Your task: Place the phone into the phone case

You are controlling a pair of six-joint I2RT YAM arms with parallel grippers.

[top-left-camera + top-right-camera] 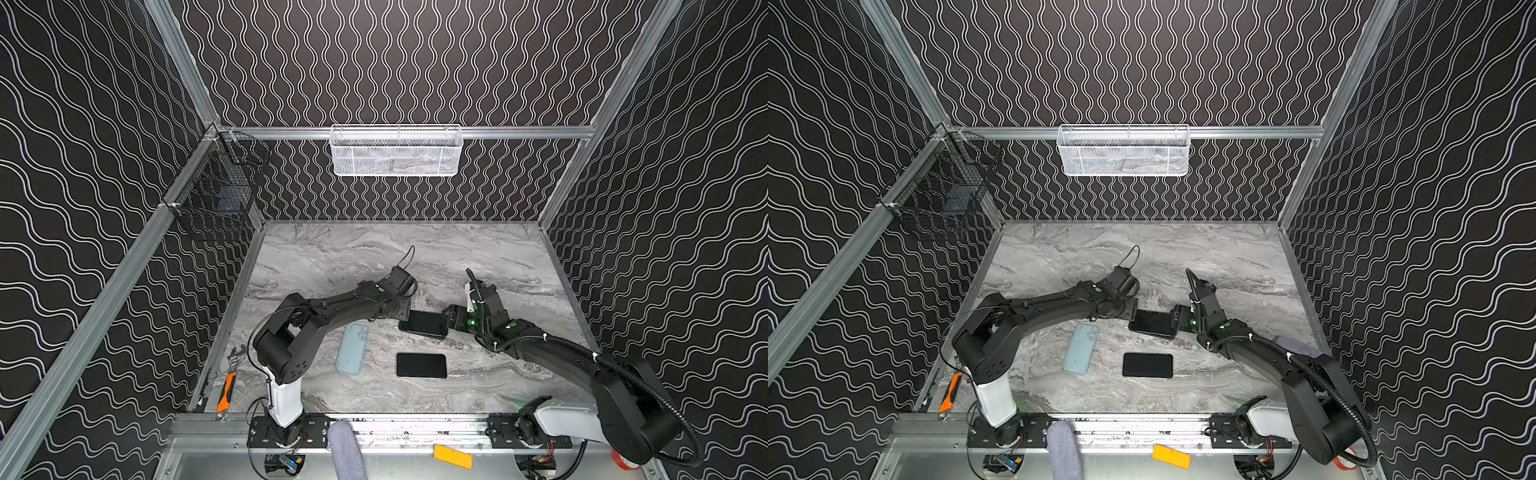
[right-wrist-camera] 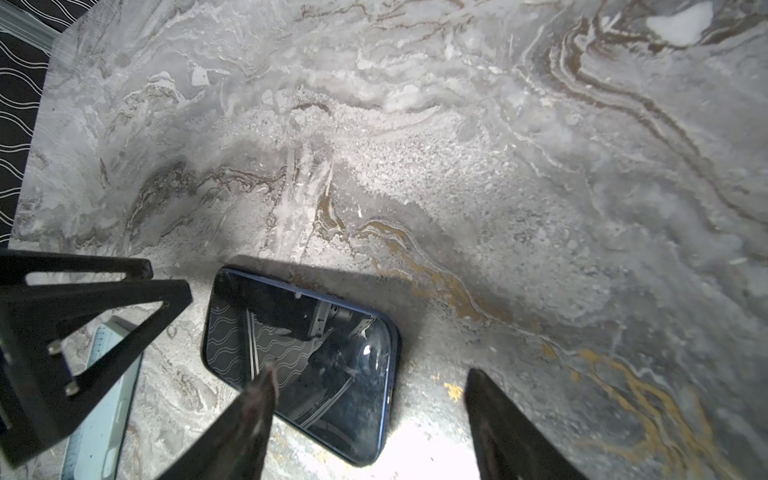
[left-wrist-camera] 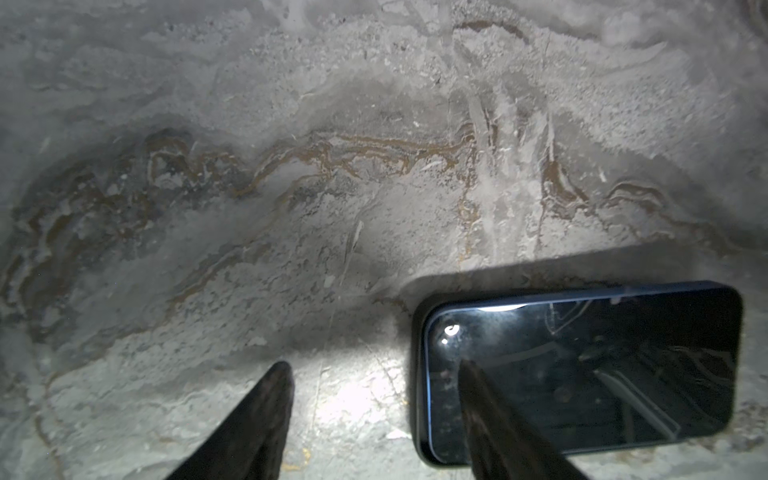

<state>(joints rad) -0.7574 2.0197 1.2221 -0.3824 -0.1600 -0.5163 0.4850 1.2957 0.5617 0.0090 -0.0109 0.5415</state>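
Observation:
The phone [image 1: 424,324] [image 1: 1152,323] lies flat on the marble table with its glossy screen up and a dark blue rim. It sits between my two grippers. My left gripper [image 1: 401,316] [image 3: 374,365] is open at one short end, with one finger over the screen [image 3: 582,374] and the other over bare table. My right gripper [image 1: 451,322] [image 2: 370,372] is open at the opposite end and straddles a corner of the phone [image 2: 307,353]. Neither gripper holds anything. A light blue phone case [image 1: 352,349] [image 2: 104,399] lies in front and to the left. I cannot tell whether a dark case surrounds the phone.
A matte black flat rectangle [image 1: 421,365] lies in front of the phone. An orange-handled wrench [image 1: 227,386] rests by the left rail. A white mesh basket [image 1: 395,150] hangs on the back wall and a black wire basket [image 1: 216,195] on the left wall.

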